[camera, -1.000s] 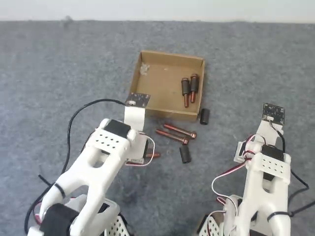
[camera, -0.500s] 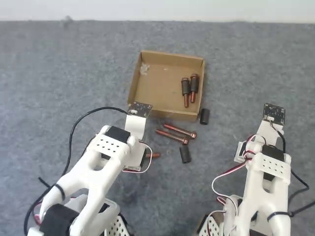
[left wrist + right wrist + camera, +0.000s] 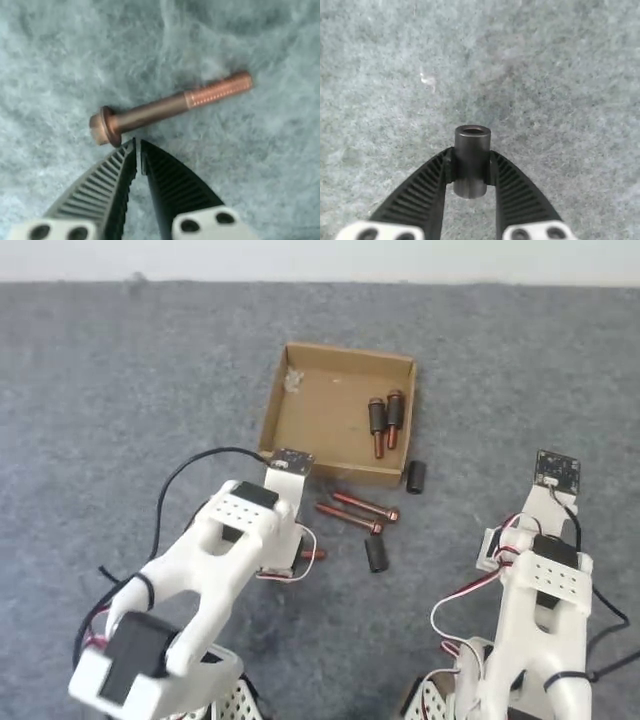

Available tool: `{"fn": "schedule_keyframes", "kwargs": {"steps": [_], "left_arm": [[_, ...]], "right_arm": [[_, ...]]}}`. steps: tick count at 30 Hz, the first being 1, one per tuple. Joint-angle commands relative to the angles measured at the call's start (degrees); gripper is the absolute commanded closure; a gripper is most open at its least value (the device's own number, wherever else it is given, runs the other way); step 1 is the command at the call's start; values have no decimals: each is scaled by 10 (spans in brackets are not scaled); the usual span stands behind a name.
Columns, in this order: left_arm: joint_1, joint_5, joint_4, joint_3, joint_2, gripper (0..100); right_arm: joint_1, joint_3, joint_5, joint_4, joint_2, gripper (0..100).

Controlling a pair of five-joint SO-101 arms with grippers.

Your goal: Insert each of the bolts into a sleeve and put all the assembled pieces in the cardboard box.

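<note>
Your left pincer (image 3: 138, 145) is closed to a sliver and holds nothing. Its tips sit just beside the head of a bolt (image 3: 170, 107) lying flat near the middle of the table (image 3: 120, 370). Open it wide, straddle the shank crosswise and close near the head, leaving the threaded end free for the sleeve (image 3: 471, 172) that your right pincer (image 3: 471, 155) grips upright, bore showing. Toward the far edge, two more bolts (image 3: 358, 508) and the box (image 3: 272, 410) crowd the approach; the near side looks open.
</note>
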Motion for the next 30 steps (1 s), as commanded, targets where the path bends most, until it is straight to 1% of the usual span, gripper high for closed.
{"fn": "schedule_keyframes", "kwargs": {"steps": [1, 5, 11, 16, 21, 30], "left_arm": [[0, 20, -35, -29, 16, 987], [-34, 60, -81, -44, 37, 987], [-86, 61, -83, -103, 38, 987], [-84, 68, -95, -131, 43, 987], [-84, 127, -145, -123, 44, 987], [-72, 129, -148, -116, 37, 984]], "right_arm": [[8, -5, 12, -8, -21, 991], [8, -5, 12, -8, -21, 991], [8, -5, 12, -8, -21, 991], [8, -5, 12, -8, -21, 991], [8, -5, 12, -8, -21, 991], [7, -5, 12, -10, -21, 991]]}}
